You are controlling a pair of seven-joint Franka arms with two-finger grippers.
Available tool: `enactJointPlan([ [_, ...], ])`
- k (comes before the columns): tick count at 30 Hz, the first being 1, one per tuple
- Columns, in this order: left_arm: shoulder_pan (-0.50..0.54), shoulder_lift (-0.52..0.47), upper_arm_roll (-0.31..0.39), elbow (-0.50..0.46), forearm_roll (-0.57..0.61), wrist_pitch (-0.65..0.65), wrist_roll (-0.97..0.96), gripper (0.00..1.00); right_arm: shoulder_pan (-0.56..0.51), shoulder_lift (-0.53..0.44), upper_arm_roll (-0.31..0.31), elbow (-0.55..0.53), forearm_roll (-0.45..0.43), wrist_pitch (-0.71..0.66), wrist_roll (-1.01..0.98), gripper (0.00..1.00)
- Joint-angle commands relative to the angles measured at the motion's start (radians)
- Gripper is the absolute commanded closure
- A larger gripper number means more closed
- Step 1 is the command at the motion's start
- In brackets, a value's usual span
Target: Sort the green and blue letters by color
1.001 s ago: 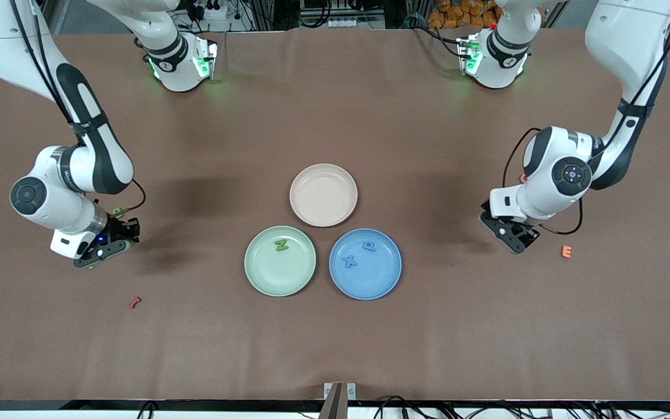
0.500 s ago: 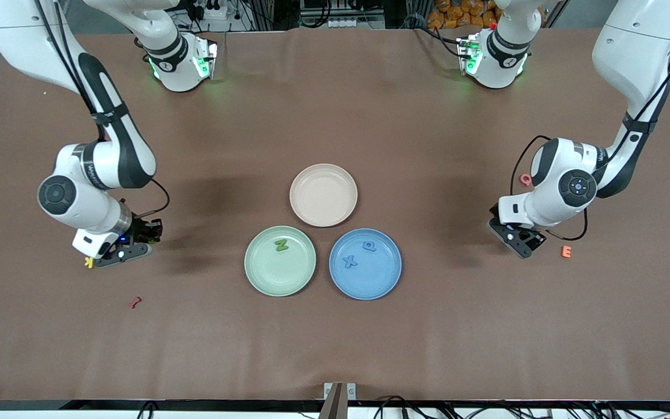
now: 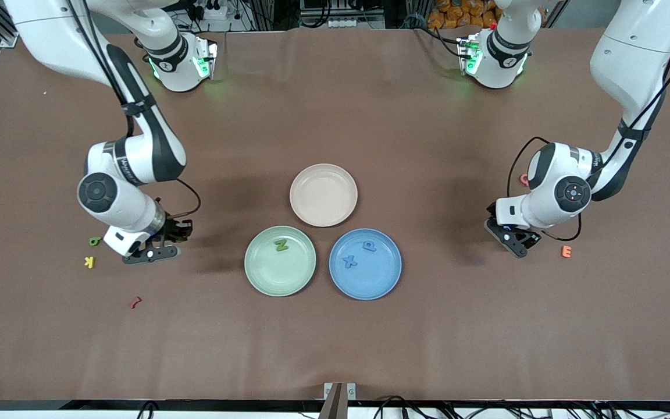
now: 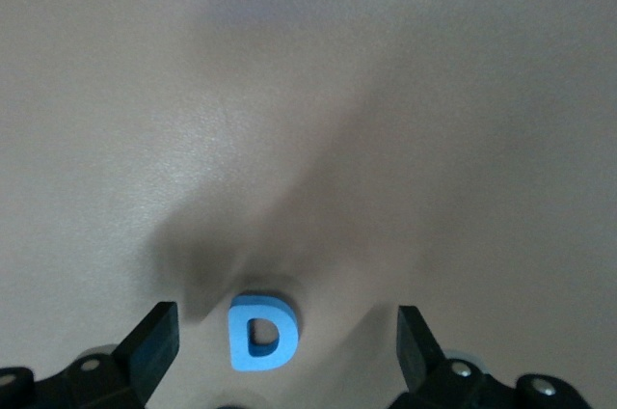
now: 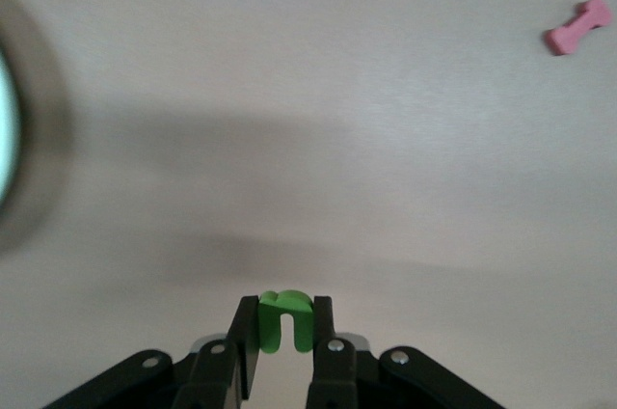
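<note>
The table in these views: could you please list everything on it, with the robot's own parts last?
Green plate: one, nearest the right arm's end of the three plates; holds one green letter N.
Blue plate: one, beside the green plate; holds blue letters X and P.
Pink plate: one, farther from the camera.
Blue letter D: one, on the table.
Loose letters: small green, yellow K, dark red piece, orange E, pink, partly hidden.
Left hand: open, around the D.
Right hand: shut on a green letter.
</note>
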Motion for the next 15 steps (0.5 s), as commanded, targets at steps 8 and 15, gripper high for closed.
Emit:
enactJointPlan([
  [8,0.031,0.006,-0.009,-0.015,0.043,0.033,0.011,0.00,0.100,0.008,-0.003,0.048,0.003,-0.017,0.212,1.00],
  [15,0.042,0.017,-0.009,-0.015,0.043,0.040,-0.005,0.23,0.152,0.042,-0.003,0.094,0.017,-0.018,0.312,1.00],
])
